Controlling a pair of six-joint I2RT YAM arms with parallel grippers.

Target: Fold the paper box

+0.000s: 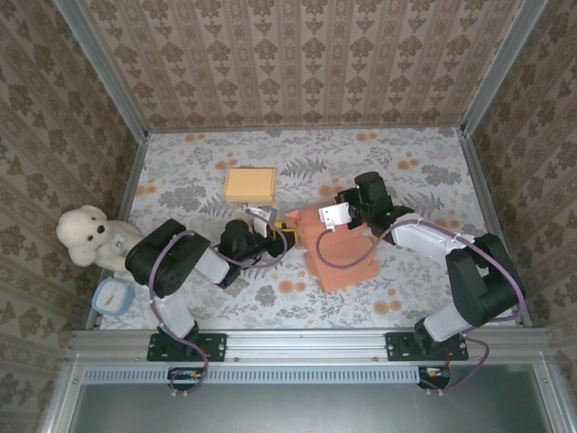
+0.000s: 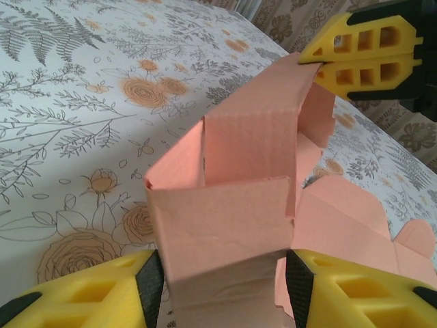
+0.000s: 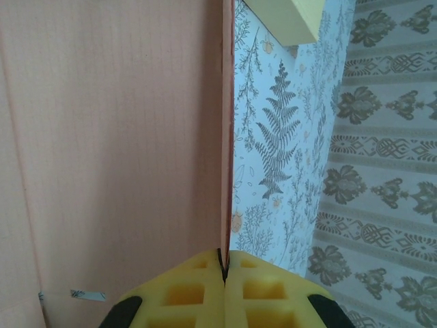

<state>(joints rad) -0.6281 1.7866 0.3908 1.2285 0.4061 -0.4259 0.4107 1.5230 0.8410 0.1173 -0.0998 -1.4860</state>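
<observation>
A partly folded salmon-pink paper box point(image 1: 341, 253) is seen on the floral tabletop point(image 1: 406, 171), just nearer than and to the right of a flat pale-yellow rectangular block point(image 1: 250, 185). 1 upright wall of the box is positioned between the 2 moderately parted yellow foam fingers point(image 2: 82, 294) of the left gripper point(image 2: 224, 290), which is placed just nearer than the block. The thin edge of a raised flap is pinched in the tightly closed right gripper point(image 3: 224, 270), which is positioned to the right of the block.
</observation>
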